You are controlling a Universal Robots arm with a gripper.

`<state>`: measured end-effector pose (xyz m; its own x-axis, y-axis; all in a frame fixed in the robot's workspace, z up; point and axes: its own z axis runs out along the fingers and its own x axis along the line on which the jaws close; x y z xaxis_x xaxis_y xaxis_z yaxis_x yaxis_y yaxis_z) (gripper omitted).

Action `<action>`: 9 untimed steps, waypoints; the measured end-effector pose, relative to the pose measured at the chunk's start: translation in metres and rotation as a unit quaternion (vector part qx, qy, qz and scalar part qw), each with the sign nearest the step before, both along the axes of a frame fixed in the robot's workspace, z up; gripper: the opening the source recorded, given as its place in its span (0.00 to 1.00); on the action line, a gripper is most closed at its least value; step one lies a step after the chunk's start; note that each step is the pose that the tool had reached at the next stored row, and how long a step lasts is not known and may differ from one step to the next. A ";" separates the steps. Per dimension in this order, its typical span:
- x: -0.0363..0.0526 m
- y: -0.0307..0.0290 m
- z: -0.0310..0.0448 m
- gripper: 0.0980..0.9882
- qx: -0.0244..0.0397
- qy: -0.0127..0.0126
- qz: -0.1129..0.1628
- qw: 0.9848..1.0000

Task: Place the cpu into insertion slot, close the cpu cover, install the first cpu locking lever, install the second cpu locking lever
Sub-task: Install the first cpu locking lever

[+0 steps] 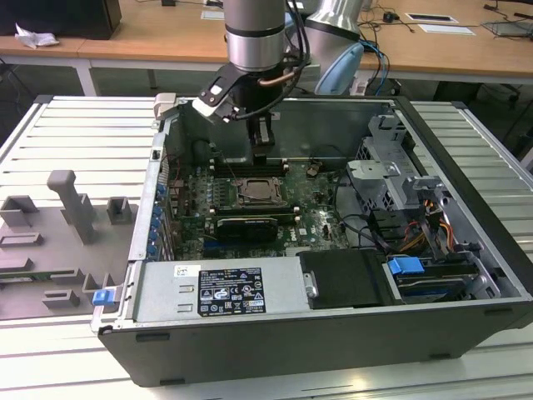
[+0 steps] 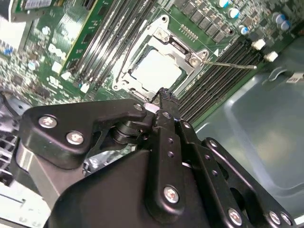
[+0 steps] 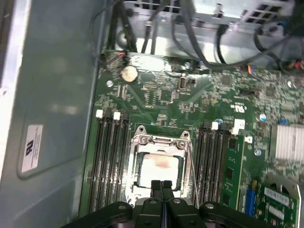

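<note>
The cpu (image 3: 159, 167) lies flat in the insertion slot (image 1: 258, 193), its pale top showing through the opening of the cpu cover (image 3: 159, 140), which lies down over it. In the second wrist view the cpu (image 2: 156, 70) sits inside the cover frame (image 2: 179, 47). One thin wire lever (image 2: 235, 64) juts out over the memory slots. Another lever (image 2: 124, 56) runs along the opposite side of the socket. My gripper (image 3: 161, 185) hovers just above the socket's edge, shut with nothing between its fingers. In the exterior view the gripper (image 1: 260, 160) hangs over the board beside the socket.
The computer case (image 1: 466, 250) lies open on the table, with high walls around the board. Long black memory slots (image 3: 110, 161) flank the socket on both sides. A black graphics card (image 1: 246, 227) lies nearer the front. Drive cages and cables (image 1: 400, 208) fill the exterior view's right.
</note>
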<state>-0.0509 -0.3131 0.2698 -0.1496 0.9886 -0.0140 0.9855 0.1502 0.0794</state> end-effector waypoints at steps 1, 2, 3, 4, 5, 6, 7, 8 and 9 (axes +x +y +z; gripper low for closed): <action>0.0000 0.0000 0.0000 0.01 0.000 0.000 0.016 1.000; 0.0000 0.0000 0.0000 0.01 0.000 0.000 0.024 1.000; 0.0000 0.0000 0.0000 0.01 0.000 0.000 0.032 0.999; 0.0000 0.0000 0.0000 0.01 0.000 0.000 0.048 0.999; 0.0000 0.0000 0.0000 0.01 0.000 0.000 0.055 0.998; 0.0000 0.0000 0.0000 0.01 0.000 0.000 0.061 0.998; 0.0000 0.0000 0.0000 0.01 0.000 0.000 0.067 0.998; 0.0000 0.0000 0.0000 0.01 0.000 0.000 0.073 0.997; 0.0000 0.0000 0.0000 0.01 0.000 0.000 0.079 0.997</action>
<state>-0.0509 -0.3131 0.2699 -0.3040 0.9526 -0.0143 0.9493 0.3041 0.0793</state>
